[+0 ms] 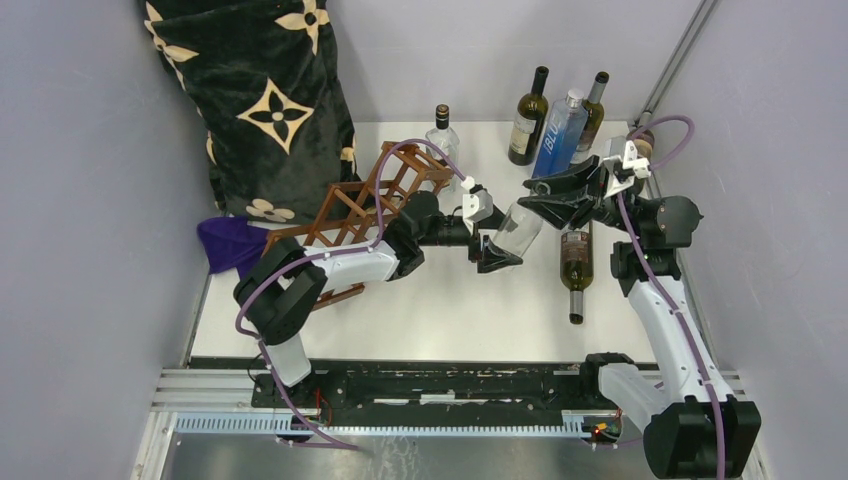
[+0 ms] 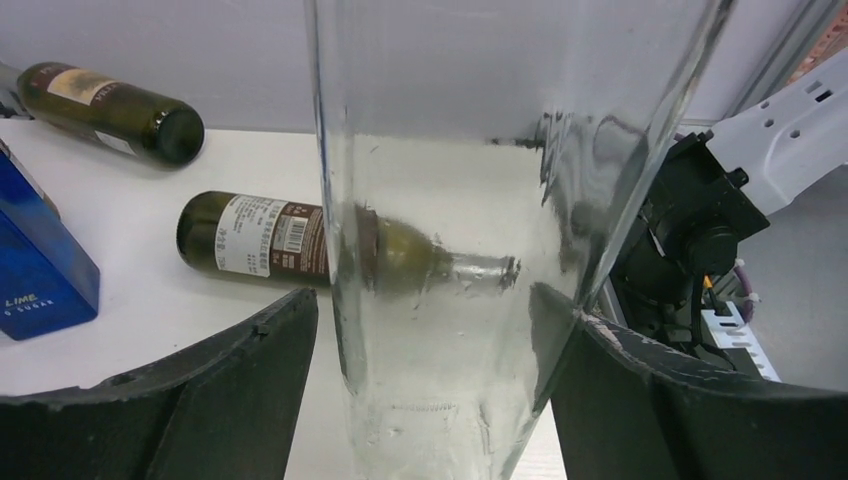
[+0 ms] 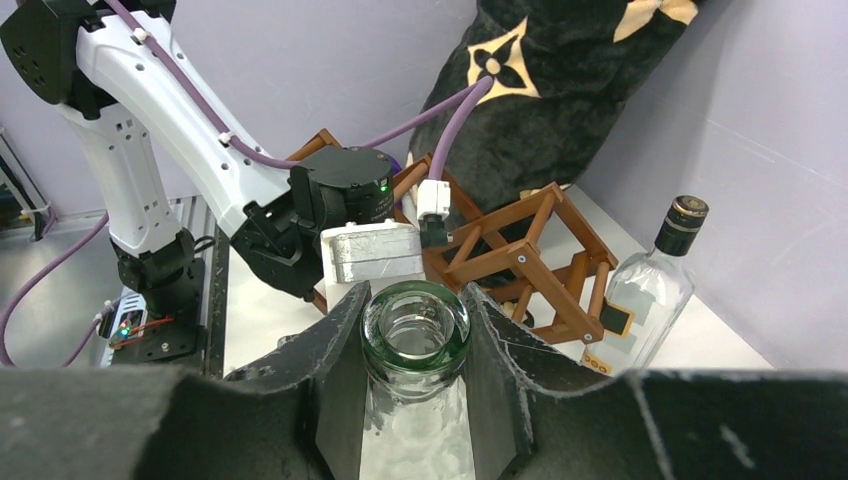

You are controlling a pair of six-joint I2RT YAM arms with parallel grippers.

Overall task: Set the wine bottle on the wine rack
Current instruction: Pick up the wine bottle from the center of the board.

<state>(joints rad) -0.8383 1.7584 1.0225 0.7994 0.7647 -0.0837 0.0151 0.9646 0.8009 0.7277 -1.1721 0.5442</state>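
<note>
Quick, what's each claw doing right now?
Left gripper: fingers either side of the clear bottle, near its base; whether it grips cannot be told.
Right gripper: closed on that bottle's neck.

Left arm point(image 1: 330, 265): base at near-left, upper link raised, forearm reaching right across mid-table, wrist roughly level. Left gripper point(image 1: 497, 255) points right; its jaws stand wide, one on each side of the lower body of the clear bottle point(image 1: 517, 228). In the left wrist view one finger point(image 2: 660, 400) meets the glass, and a thin sliver shows beside the other; grip not confirmed. Right arm point(image 1: 670, 310): base at near-right, links rising toward the far side, elbow high, wrist turned left. Right gripper point(image 1: 537, 197) is clamped on the bottle's neck just below the mouth, fingers point(image 3: 335, 380) tight on both sides.
</note>
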